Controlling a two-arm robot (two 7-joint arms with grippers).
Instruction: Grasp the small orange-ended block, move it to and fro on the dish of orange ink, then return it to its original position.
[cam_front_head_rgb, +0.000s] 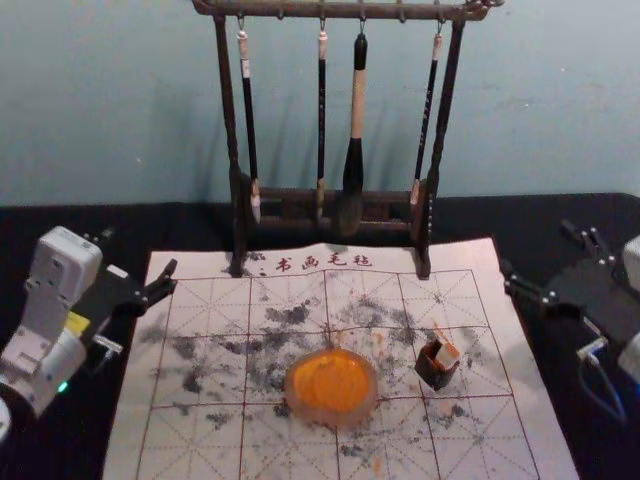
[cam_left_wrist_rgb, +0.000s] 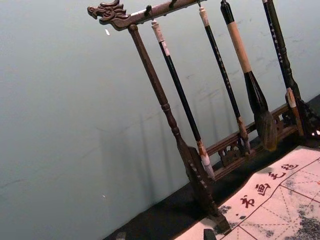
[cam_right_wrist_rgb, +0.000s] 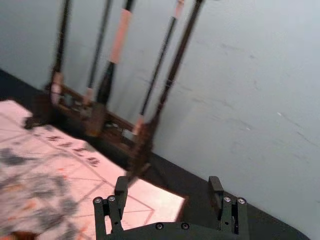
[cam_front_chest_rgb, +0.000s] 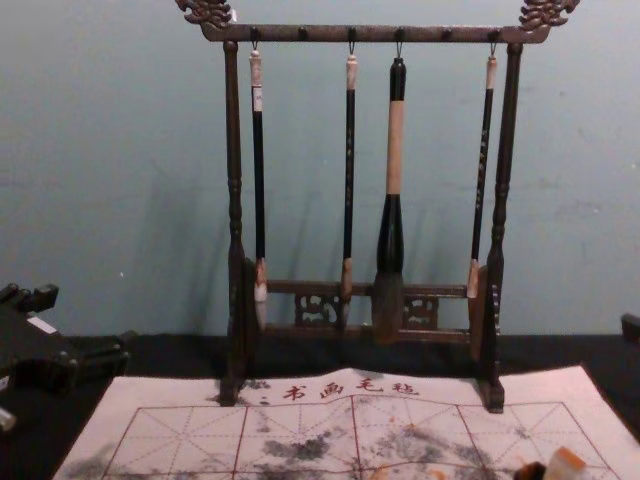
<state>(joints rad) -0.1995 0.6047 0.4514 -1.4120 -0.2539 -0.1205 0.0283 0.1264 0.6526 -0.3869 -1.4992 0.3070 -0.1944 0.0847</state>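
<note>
**Jaws wide, nothing held!**
Right gripper (cam_front_head_rgb: 536, 247) hovers by the mat's (cam_front_head_rgb: 128, 440) right edge, left gripper (cam_front_head_rgb: 140, 251) by its left, room between! One block (cam_front_head_rgb: 447, 354) leans in one holder (cam_front_head_rgb: 431, 372), right of one dish (cam_front_head_rgb: 331, 386); four brushes (cam_front_head_rgb: 357, 100) hang behind.

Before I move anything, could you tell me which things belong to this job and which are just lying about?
Job:
orange-ended block
its small dark pot
dish of orange ink
right gripper, probably

Lying about:
brush rack
four hanging brushes
printed mat
left gripper, apparently idle
</note>
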